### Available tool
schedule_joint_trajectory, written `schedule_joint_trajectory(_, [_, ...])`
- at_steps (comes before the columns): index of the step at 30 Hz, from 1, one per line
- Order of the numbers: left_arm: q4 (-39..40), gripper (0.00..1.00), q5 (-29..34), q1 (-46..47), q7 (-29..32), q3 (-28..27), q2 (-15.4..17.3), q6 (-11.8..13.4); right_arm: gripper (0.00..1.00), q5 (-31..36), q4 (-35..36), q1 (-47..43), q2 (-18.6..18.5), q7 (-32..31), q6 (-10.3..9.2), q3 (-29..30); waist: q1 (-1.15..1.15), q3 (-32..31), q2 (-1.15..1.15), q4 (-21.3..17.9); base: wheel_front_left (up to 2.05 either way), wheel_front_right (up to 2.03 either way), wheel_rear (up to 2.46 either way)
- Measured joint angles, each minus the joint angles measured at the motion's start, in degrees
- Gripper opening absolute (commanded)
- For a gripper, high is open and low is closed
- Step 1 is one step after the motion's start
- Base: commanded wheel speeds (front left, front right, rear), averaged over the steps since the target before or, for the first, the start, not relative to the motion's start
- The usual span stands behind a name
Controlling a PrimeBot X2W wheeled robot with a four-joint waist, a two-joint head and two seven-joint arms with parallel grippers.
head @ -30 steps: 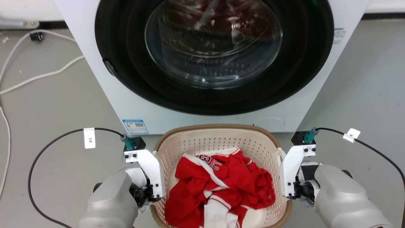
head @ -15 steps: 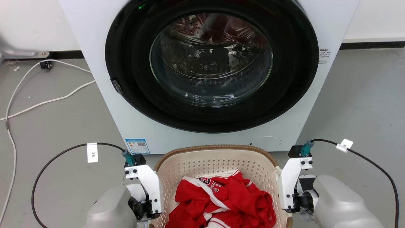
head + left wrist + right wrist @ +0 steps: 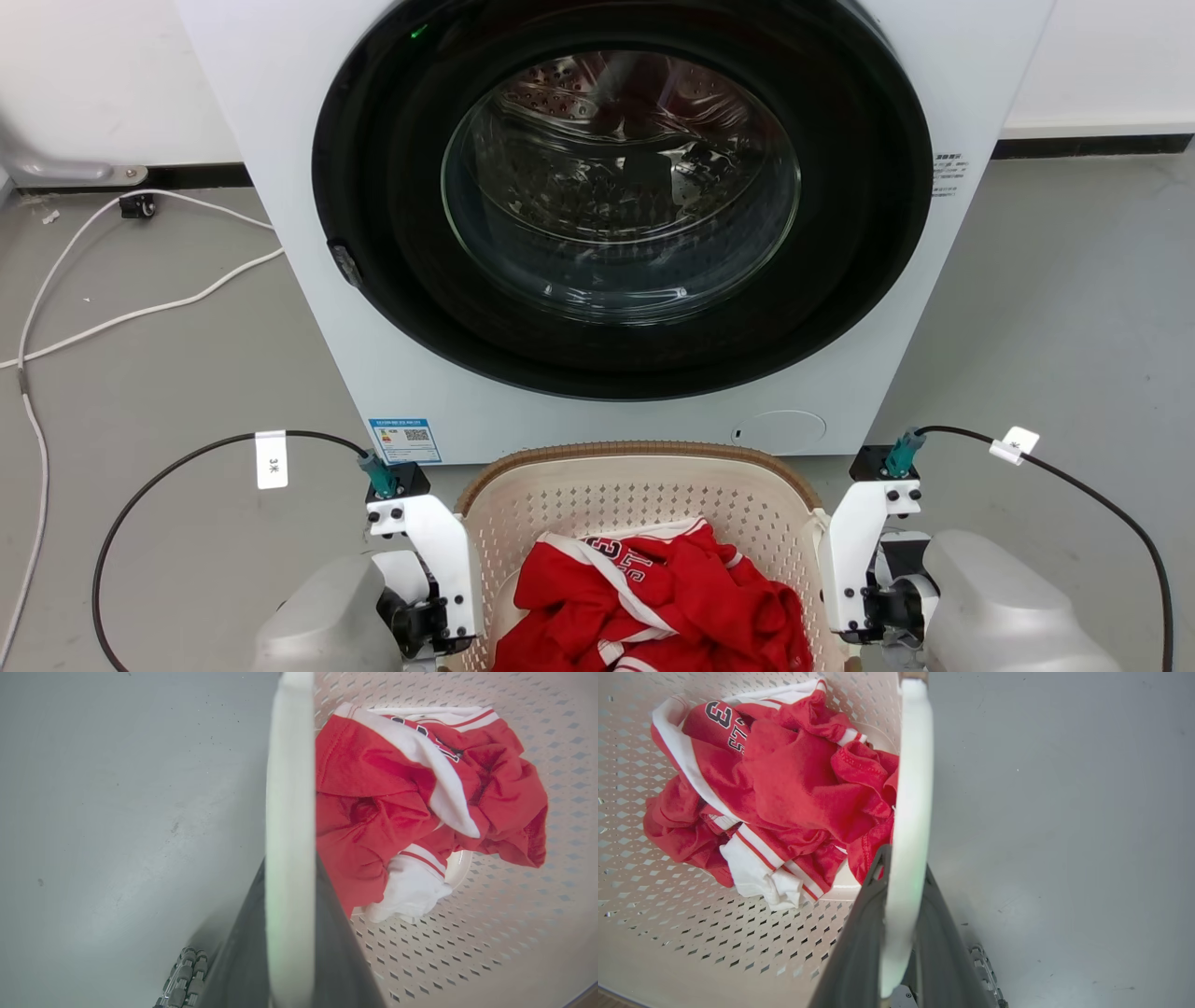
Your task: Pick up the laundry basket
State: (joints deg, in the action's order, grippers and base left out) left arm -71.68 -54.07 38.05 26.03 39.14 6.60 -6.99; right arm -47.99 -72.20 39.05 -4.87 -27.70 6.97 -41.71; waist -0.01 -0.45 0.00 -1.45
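At the head frame's bottom centre | laundry basket [image 3: 644,485] | our left fingers [image 3: 243,952] and right fingers [image 3: 854,952] closed on its white handles [image 3: 289,765] | we judge: gripped, lift not yet confirmed.

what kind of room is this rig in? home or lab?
Probably a laundry corner in a lab or test space, not a home: a front-loading washing machine, the laundry basket holding a red-and-white garment, and loose white cables on a bare grey floor.

Upright cream perforated laundry basket [image 3: 644,504] with brown woven rim.
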Motion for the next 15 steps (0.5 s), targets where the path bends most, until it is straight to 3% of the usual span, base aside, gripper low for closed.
schedule_joint_trajectory(15, [-0.3,0.00,-1.2,-0.1,-0.6,1.2,0.0,0.0,0.00,-0.9,-0.3,0.1,0.0,0.0,0.00,-1.1,0.00,0.1,0.00,-0.4,0.00,0.00,0.00])
